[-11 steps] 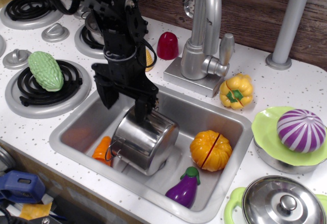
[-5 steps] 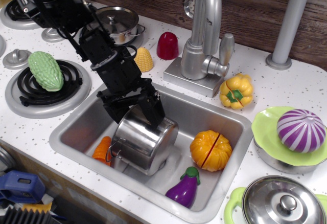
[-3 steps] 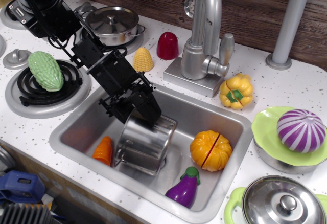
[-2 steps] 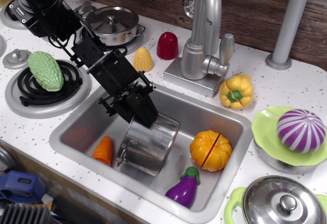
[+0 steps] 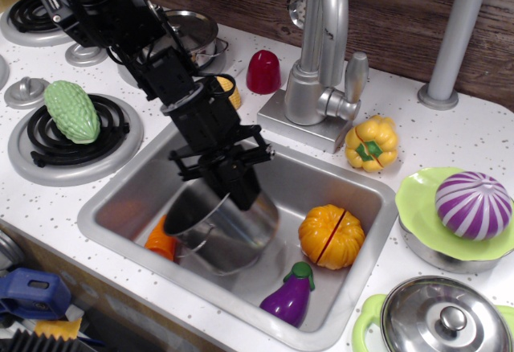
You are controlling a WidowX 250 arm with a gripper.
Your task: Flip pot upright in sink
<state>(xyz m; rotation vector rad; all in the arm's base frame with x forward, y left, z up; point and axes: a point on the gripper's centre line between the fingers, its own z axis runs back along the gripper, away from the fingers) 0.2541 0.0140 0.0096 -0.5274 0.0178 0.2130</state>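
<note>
your pot point(image 5: 221, 227) sits inside the sink point(image 5: 353, 199), in its left half, tilted with its open mouth facing up and toward the front-left corner. the gripper point(image 5: 238, 191) reaches down from the upper left, and its jaws are clamped on the pot's rim at the back edge, so the pot's body hangs just below and in front of them.

left of the jaws and lower, an orange carrot point(image 5: 158, 239) peeks out from behind the pot's wall, touching it. to the right of the jaws, an orange pumpkin point(image 5: 331, 236) rests on the basin floor just beside the pot, and a purple eggplant point(image 5: 290, 294) lies in front of the pumpkin near the sink's front wall.

behind the jaws the faucet point(image 5: 321, 55) rises from the white speckled countertop point(image 5: 450, 135), with a dark red cup point(image 5: 263, 71) to its left. a yellow pepper point(image 5: 371, 143) sits right of the faucet base. far left of the jaws, a green bitter gourd point(image 5: 71, 111) lies on a black stove coil. at the right edge a purple onion point(image 5: 473, 205) rests on a green plate point(image 5: 418, 207). a dark wood wall point(image 5: 401, 6) backs the counter.
</note>
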